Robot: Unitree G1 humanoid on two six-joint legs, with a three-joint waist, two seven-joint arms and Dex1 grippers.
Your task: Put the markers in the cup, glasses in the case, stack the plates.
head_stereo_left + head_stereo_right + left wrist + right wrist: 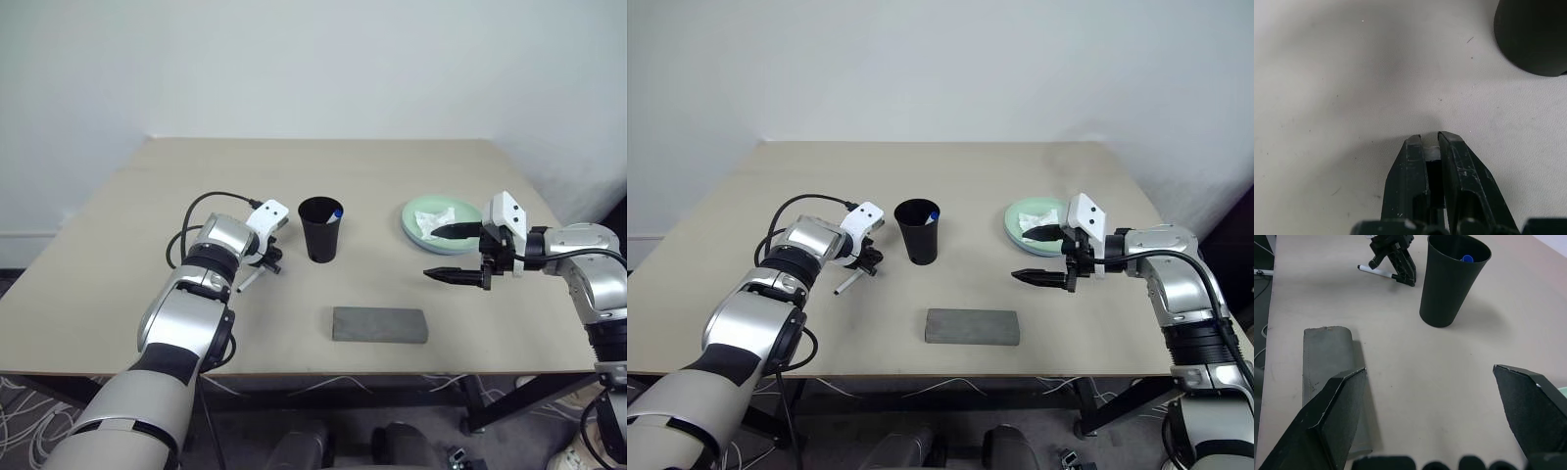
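The black cup (321, 229) stands mid-table with a blue-capped marker (337, 211) inside it. A second white marker (248, 282) is held left of the cup. My left gripper (269, 262) is shut on that marker; the left wrist view shows white (1432, 152) pinched between the fingertips. The closed grey case (379, 325) lies near the front edge. A mint green plate (468, 212) sits at the right. My right gripper (431, 253) hovers open beside the plate, holding nothing. The glasses are out of view.
A crumpled white tissue (432, 220) lies on the plate. A black cable (191, 220) loops off my left wrist. Bare tabletop (323, 171) stretches behind the cup and between the case and the right gripper.
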